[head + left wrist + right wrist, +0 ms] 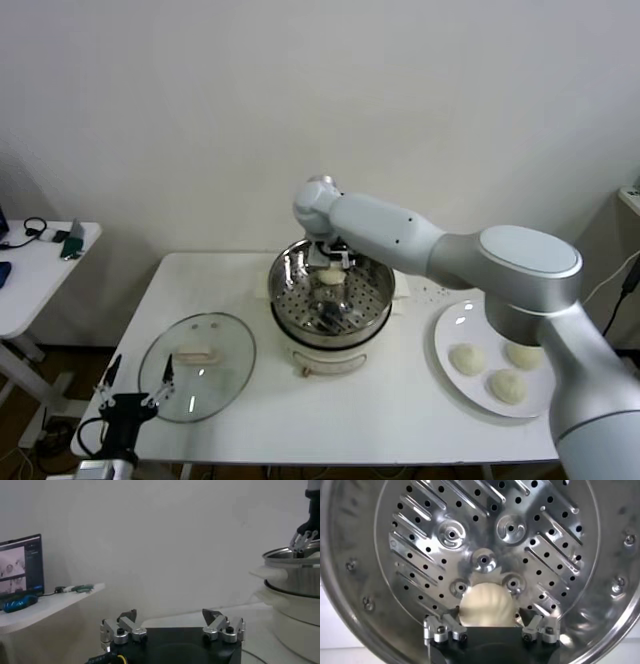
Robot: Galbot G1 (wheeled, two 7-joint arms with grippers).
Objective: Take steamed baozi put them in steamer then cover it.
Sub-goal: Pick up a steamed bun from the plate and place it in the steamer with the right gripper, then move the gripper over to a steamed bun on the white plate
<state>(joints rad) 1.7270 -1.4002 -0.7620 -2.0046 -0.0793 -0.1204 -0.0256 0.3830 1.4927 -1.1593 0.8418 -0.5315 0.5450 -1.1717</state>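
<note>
A white table point(400, 420) stood against a pale wall, seen from above. At its centre sat the round, shiny stainless-steel steamer point(290, 275) with a perforated floor, set on a white electric pot base point(325, 358).

The right arm reached across from the right and dipped its right gripper point(331, 283) into the basket. In the right wrist view the gripper's fingers point(442, 629) were spread apart, standing on either side of one small, round, cream-white pleated baozi point(485, 606) — the bun rested on the steamer's holed metal floor near the middle, and the fingers were not pressing it.

To the right of the steamer lay a flat white plate point(450, 325) carrying three more smooth cream-white buns point(467, 359), grouped near each other.

To the left of the steamer the round clear glass cover point(197, 365) with a metal rim and cream-white bar handle lay flat on the table, well apart from the basket.

The left gripper point(133, 393) hung at the table's front left corner, just beside the cover's edge — its fingers point(122, 626) spread wide, holding nothing.

A second small white side table point(30, 275) stood further left.
</note>
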